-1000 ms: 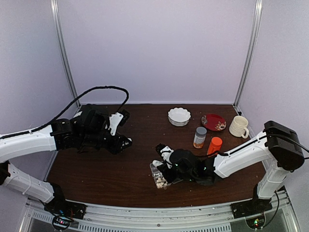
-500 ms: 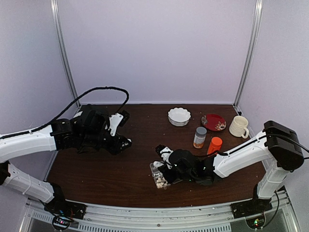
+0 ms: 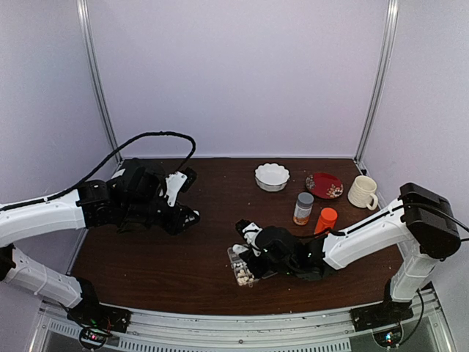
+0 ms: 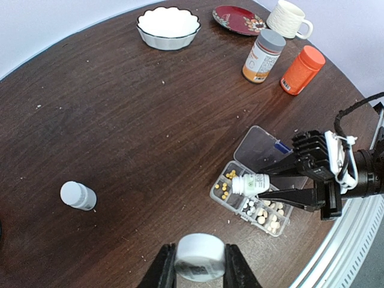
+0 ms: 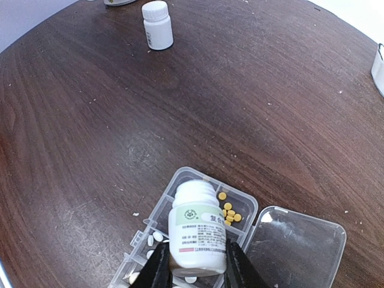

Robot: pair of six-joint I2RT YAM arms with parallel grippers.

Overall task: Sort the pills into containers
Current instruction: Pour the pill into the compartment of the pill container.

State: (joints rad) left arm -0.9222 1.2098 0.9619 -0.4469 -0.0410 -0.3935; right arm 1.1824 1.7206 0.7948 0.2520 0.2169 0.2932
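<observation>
Right gripper (image 5: 198, 264) clamps a small white plastic bottle (image 5: 197, 225) over the clear organiser box (image 5: 180, 176) holding cream-white pills (image 4: 264, 214); left gripper (image 4: 200, 264), well apart, pinches a white round cap (image 4: 201, 253). Overtilting could flood wrong cells.

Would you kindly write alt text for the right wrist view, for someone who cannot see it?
The right tool grips a white bottle above a clear organiser box holding yellow pills and white pills; a capped bottle stands beyond.

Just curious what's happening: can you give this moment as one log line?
right gripper: holds bottle tipped over box | left gripper: holds cap, away from box | pills: some in box
</observation>
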